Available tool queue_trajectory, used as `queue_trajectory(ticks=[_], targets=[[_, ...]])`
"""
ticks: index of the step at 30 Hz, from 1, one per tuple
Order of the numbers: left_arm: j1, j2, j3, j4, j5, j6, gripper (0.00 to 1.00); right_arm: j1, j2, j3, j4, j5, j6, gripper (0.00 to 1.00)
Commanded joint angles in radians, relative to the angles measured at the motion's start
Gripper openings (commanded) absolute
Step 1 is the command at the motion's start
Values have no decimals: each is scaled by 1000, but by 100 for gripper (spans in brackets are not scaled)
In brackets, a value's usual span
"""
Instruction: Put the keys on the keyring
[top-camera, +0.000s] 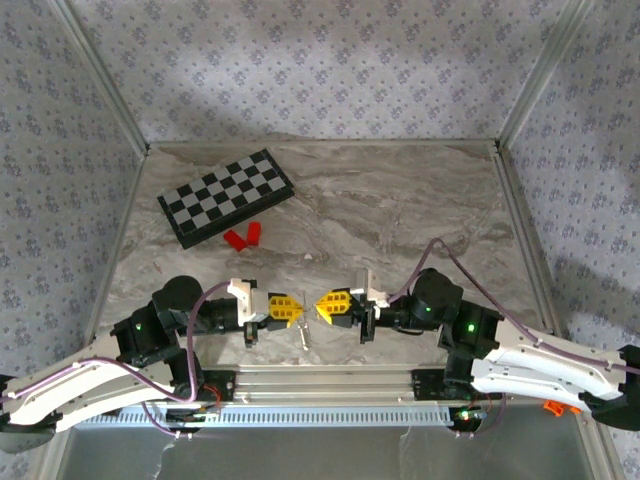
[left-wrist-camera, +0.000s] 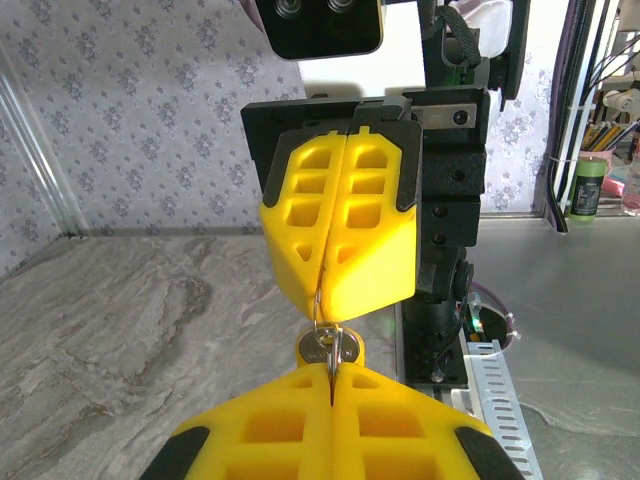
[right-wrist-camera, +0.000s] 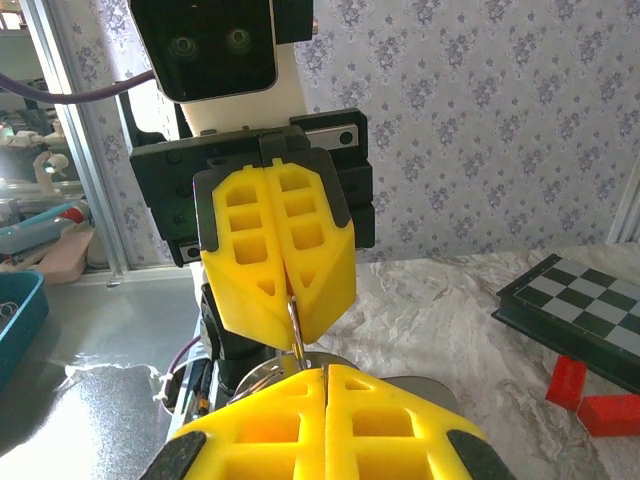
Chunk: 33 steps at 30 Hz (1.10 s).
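Note:
My left gripper (top-camera: 301, 309) and right gripper (top-camera: 319, 305) meet tip to tip high over the table's near edge, both shut. A thin silvery keyring (left-wrist-camera: 316, 304) runs between them, pinched at one side in the right gripper (left-wrist-camera: 322, 293) and at the other in the left gripper (left-wrist-camera: 332, 373). One of the keys (left-wrist-camera: 311, 349), with a silvery round head in a yellow-orange rim, hangs on the ring just beyond my left fingertips. From above, the key (top-camera: 305, 335) dangles below the gap. In the right wrist view the ring (right-wrist-camera: 296, 330) stands edge-on between the left gripper (right-wrist-camera: 292, 300) and the right gripper (right-wrist-camera: 323, 369).
A folded chessboard (top-camera: 225, 197) lies at the back left, with two red blocks (top-camera: 243, 236) just in front of it. The chessboard (right-wrist-camera: 580, 305) and the blocks (right-wrist-camera: 590, 400) are also off to the right in the right wrist view. Aluminium posts and patterned walls enclose the marble table (top-camera: 400, 215).

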Motion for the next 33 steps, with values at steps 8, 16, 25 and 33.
queue_trajectory(ticks=[8, 16, 25, 33], targets=[[-8, -8, 20, 40, -8, 13, 0, -5, 12, 9, 47, -45, 25, 0], [-7, -14, 17, 38, -26, 14, 0, -11, 9, 4, 42, -56, 31, 0], [-8, -15, 17, 40, -26, 14, 0, -17, 8, 1, 50, -56, 36, 0], [-8, -12, 16, 40, -19, 14, 0, -20, 26, -1, 74, -64, 36, 0]])
